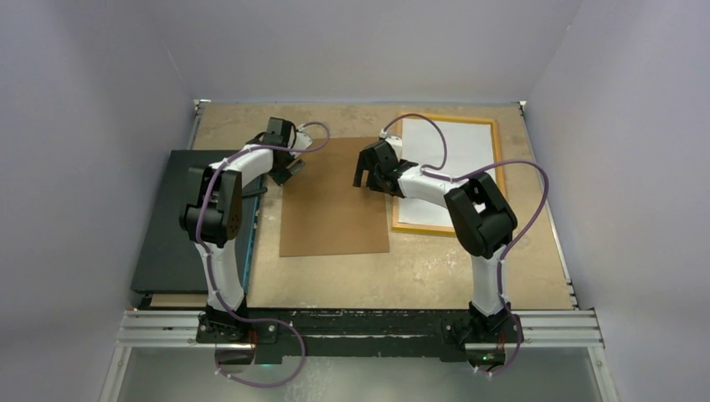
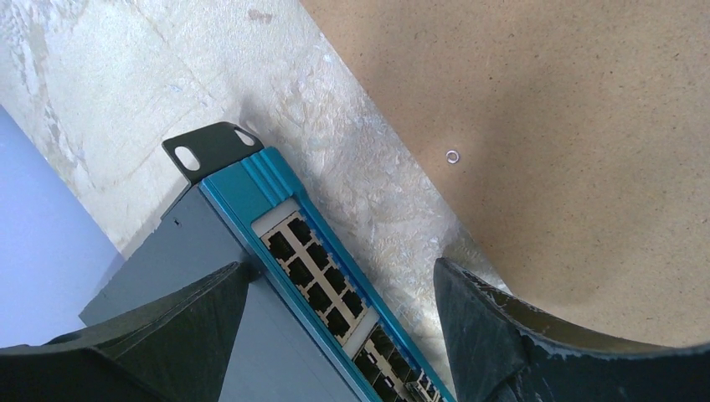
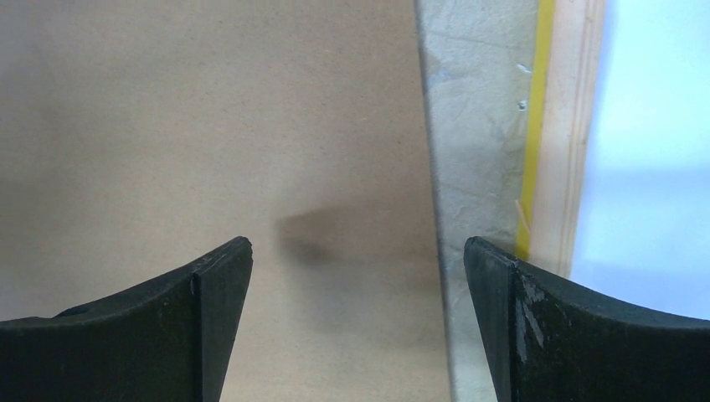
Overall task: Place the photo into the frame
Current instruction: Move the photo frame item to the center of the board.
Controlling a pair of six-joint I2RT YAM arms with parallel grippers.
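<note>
Yellow-orange, thin and rectangular, the picture frame (image 1: 444,118) lies flat at the far right of the chipboard worktop (image 1: 419,276). We see the large rectangular paper photo (image 1: 456,155) resting inside its border, plain white side up. Just left of the frame, parted from it by a strip of bare worktop, lies a flat brown rectangular backing board (image 1: 331,209), which bears a small pale ring (image 2: 453,156). The right tool (image 1: 362,178) hovers over the board's right edge, beside the frame's left rail. Its jaws stand wide with nothing between them. The left tool (image 1: 287,173) hangs over the board's left edge near its far corner, its jaws likewise well apart and empty. At the left we note a flat black network switch (image 2: 310,260) with a teal port face, near the board's left side.
</note>
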